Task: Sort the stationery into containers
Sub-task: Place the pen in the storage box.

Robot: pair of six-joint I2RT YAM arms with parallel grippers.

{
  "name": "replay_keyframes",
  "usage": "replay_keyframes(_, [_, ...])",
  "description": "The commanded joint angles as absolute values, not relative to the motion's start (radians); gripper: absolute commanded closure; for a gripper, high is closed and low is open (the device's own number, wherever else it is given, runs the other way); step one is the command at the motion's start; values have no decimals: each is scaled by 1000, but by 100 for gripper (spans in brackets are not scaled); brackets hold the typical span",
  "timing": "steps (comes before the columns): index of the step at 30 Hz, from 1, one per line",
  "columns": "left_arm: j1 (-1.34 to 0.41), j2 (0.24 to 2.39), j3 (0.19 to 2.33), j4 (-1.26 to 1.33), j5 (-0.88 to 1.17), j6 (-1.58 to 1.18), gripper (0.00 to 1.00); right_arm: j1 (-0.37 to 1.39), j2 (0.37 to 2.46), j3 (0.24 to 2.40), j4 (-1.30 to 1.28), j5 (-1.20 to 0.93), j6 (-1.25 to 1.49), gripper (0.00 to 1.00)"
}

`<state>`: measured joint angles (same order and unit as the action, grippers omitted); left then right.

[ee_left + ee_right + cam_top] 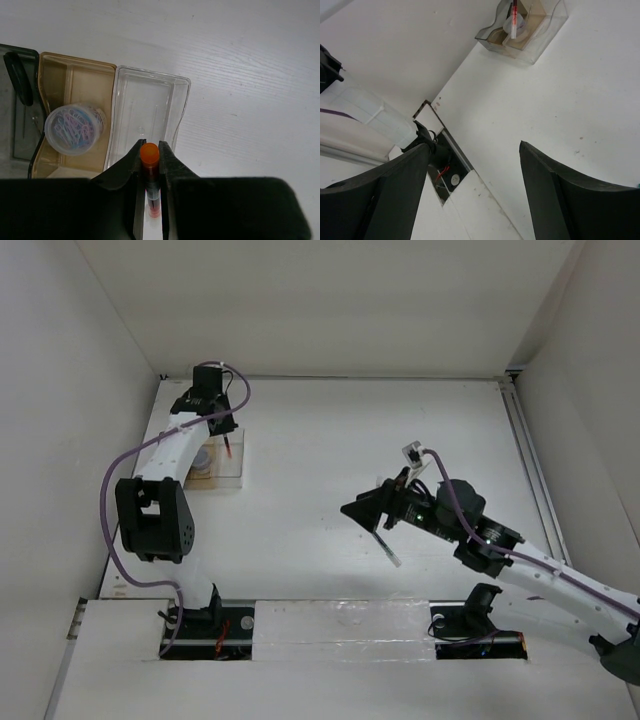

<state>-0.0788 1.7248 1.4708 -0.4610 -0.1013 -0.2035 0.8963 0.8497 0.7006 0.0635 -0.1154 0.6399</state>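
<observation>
A: Entry one, left hand (150, 148). State?
B: Closed on a red pen (149, 154). Both fingers press the pen's sides. The pen stands upright, its orange-red end toward the wrist camera.

A: Location of that pen?
B: Between the fingers, over the far half of the tray (176, 84), at its clear compartment. I cannot tell whether the lower end touches the compartment floor.

A: Next compartment?
B: The tan compartment (75, 75), to the left of the hand. It holds one round tub (75, 128), clear-walled and standing upright, with coloured paper clips inside.

A: Further left?
B: One dark container (20, 135), smoky and see-through, touching the tan compartment. A black looped object (17, 77) sits at its far end. It is too dim to identify.

A: Entry two, right hand (474, 146). State?
B: Open. The fingers are spread wide, with bare worktop (330, 430) showing between them. The hand is held above the worktop, well apart from the tray.

A: Items near it?
B: One pale pen (388, 550), lying flat on the worktop. It is just beside the hand, on the side toward the arm bases, with its pale tip pointing that way. The fingers do not touch it.
</observation>
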Motion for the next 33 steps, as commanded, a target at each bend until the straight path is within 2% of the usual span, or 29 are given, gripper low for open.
replay_keyframes(1, [-84,1736,1519,-430,-117,-190,100,896,776,690,14,-72,612,22])
replay_keyframes(15, [-84,1807,1494,-377,-146,-241,100,896,755,690,-35,-43,601,22])
replay_keyframes(20, [-84,1816,1473,-377,-146,-262,92,896,773,690,-35,-54,601,22])
replay_keyframes(27, [-84,1845,1454,-388,-156,-272,90,896,792,709,-35,-54,601,22])
replay_keyframes(29, [-84,1845,1444,-388,-170,-272,84,896,792,709,-35,-54,601,22])
replay_keyframes(32, [-84,1836,1433,-388,-183,-272,66,896,792,709,-35,-54,601,22])
replay_keyframes(33, [-84,1836,1433,-388,-195,-282,65,896,792,709,-35,-54,601,22])
